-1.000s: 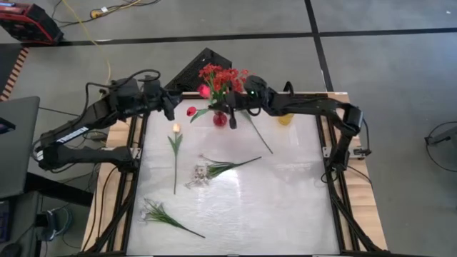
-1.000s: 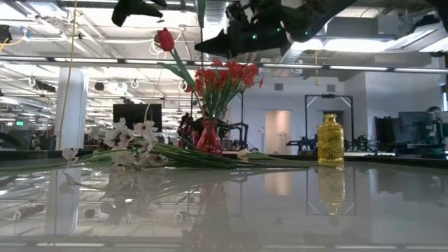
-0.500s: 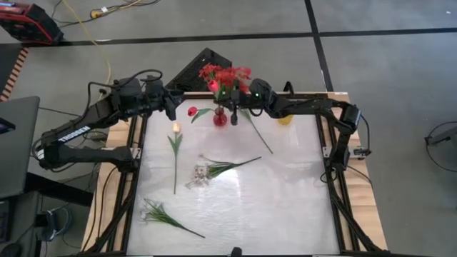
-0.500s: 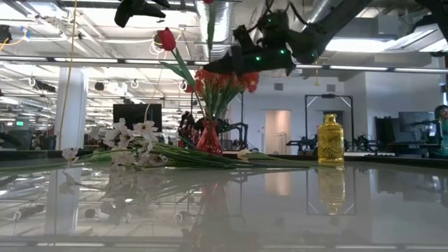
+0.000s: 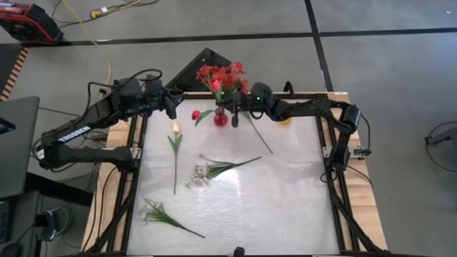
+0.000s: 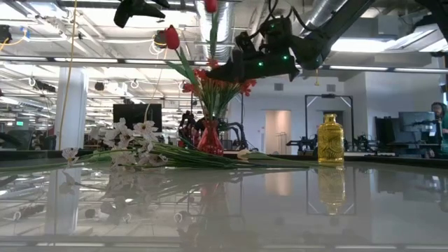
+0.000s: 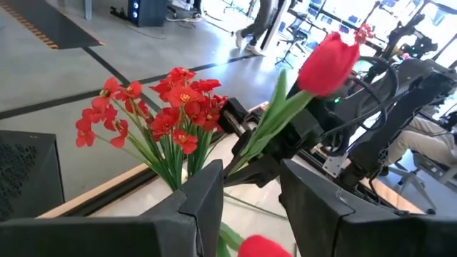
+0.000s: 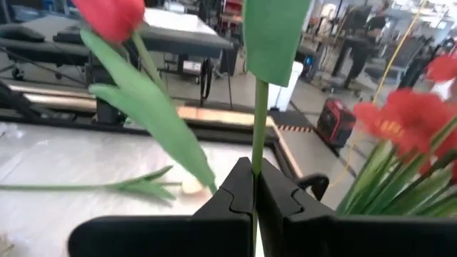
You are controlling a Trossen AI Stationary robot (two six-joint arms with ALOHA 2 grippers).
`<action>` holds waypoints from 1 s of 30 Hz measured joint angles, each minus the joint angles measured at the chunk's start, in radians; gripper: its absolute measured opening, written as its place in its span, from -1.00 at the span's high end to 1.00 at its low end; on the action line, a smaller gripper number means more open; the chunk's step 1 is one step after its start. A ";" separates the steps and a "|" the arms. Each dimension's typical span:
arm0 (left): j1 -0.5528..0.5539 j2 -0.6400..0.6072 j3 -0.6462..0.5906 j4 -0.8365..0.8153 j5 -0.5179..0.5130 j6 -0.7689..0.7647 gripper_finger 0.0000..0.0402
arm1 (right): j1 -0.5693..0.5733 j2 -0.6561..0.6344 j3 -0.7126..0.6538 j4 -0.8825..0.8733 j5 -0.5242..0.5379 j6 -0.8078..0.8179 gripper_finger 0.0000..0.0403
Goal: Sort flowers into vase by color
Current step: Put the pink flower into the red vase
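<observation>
A red glass vase (image 5: 220,118) (image 6: 209,138) stands at the table's far side and holds red blossom clusters (image 5: 223,73) (image 7: 171,107). A red tulip (image 5: 195,114) (image 6: 171,36) leans out of it to the left. My right gripper (image 5: 233,107) (image 6: 218,68) (image 8: 253,178) is shut on a second red tulip (image 6: 210,5) (image 7: 327,64) just above the blossoms. My left gripper (image 5: 173,108) (image 7: 251,207) hangs open left of the leaning tulip and touches nothing. A cream-peach tulip (image 5: 176,127) and two white sprays (image 5: 201,173) (image 5: 153,210) lie on the table. My right gripper pinches the second tulip's thin green stem (image 8: 255,135) between its two fingers, well below the flower head and under a leaf (image 8: 275,36). The fingers come level from the table's right side and lie across the stem. The stem stands upright; its lower end is hidden among the blossoms.
A yellow vase (image 5: 285,118) (image 6: 330,140) stands right of the red vase, under my right arm. A long green stem (image 5: 260,137) lies on the table between the two vases. The table's near right part holds nothing.
My right gripper has come down toward the red vase with the tulip, still shut on its stem; the flower head has dropped into the low view. The red blossoms have shifted a little.
</observation>
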 joint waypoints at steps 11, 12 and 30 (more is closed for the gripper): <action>0.000 0.000 0.000 0.006 0.000 -0.005 0.37 | -0.002 0.014 0.000 -0.027 0.002 0.095 0.70; 0.000 0.000 0.000 0.006 0.000 -0.005 0.37 | -0.002 0.011 0.000 -0.027 0.007 0.105 0.68; 0.000 0.000 0.000 0.010 0.031 -0.003 0.37 | -0.006 -0.087 0.001 -0.281 0.045 0.045 0.12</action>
